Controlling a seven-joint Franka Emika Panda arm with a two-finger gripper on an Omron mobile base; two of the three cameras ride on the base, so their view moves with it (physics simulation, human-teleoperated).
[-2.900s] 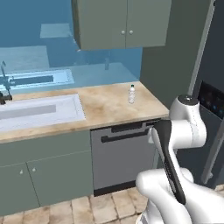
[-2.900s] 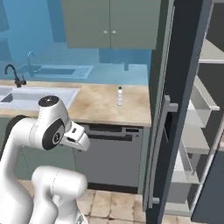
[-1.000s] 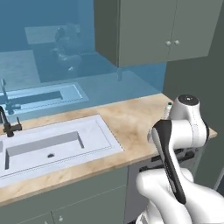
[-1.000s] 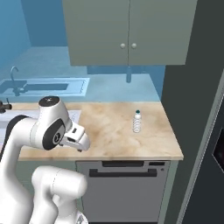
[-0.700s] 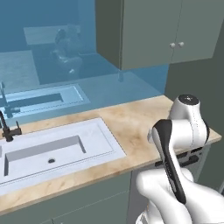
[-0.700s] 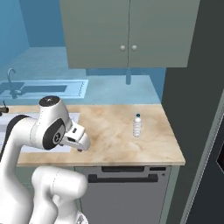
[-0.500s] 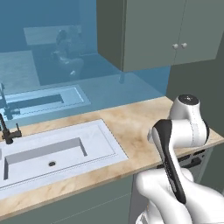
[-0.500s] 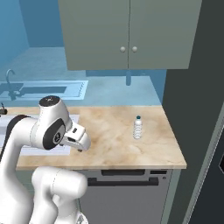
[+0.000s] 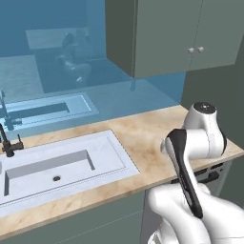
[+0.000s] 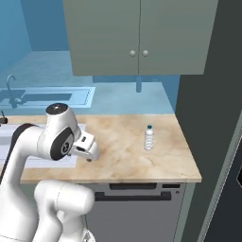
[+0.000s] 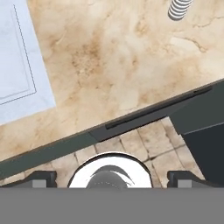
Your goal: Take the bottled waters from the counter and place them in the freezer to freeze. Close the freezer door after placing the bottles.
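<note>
A small clear ribbed plastic bottle with a blue cap (image 10: 149,138) stands upright on the beige marbled stone counter (image 10: 118,151), right of the inset white sink (image 9: 57,164). The two-finger gripper (image 10: 89,152) hangs over the floor, short of the counter's front edge, jaws spread wide and empty. Judging by this, the approach is underway; next, reach across to the bottle.

Wall cabinets, faucet, tiled floor.
Grey-green cabinets (image 10: 137,38) with two small knobs hang over blue backsplash (image 9: 57,62); dark faucet (image 9: 6,143) at left; floor (image 11: 144,148) looks like beige tile.
</note>
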